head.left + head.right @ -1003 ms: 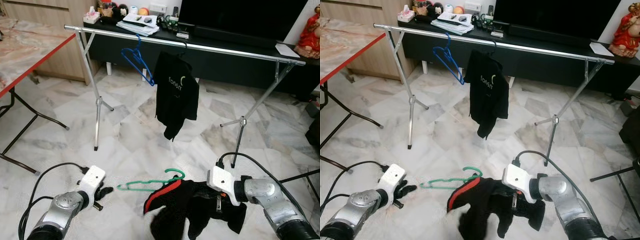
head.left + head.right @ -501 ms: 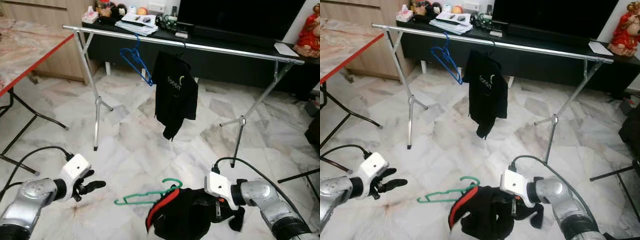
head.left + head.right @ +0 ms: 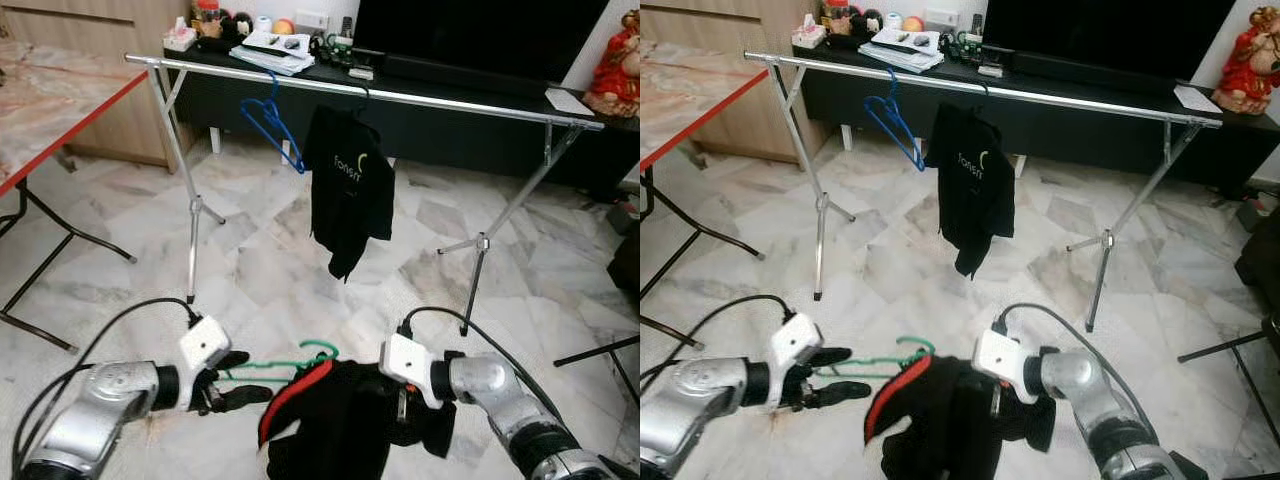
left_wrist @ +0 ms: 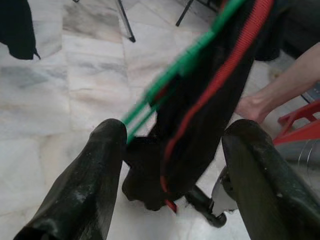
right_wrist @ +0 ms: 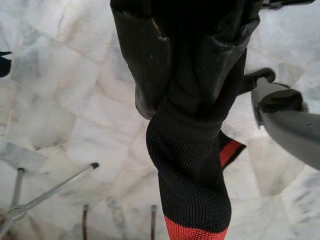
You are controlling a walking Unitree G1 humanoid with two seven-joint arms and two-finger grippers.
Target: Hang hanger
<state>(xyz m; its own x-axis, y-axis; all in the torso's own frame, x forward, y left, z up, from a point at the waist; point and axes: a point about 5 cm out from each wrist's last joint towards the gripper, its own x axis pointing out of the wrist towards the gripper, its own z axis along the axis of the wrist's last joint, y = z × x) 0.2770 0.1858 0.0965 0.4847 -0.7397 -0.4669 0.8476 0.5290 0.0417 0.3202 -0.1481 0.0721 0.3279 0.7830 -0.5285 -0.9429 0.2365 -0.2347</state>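
Right gripper (image 5: 192, 97) was clamped on the black garment (image 3: 345, 425), red trim showing; left gripper (image 3: 243, 378) wide open, green hanger (image 3: 285, 363) passing between its fingers, contact unclear; hanger's far end buried in the garment; hung shirt (image 3: 350, 185) lettering partly readable, "fon..."; rail (image 3: 420, 98) well ahead.

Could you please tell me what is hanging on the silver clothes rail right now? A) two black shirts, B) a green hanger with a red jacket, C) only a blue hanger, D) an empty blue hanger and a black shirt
D: an empty blue hanger hangs from the silver rail, and beside it, toward the robot's right, hangs a black shirt with pale lettering.
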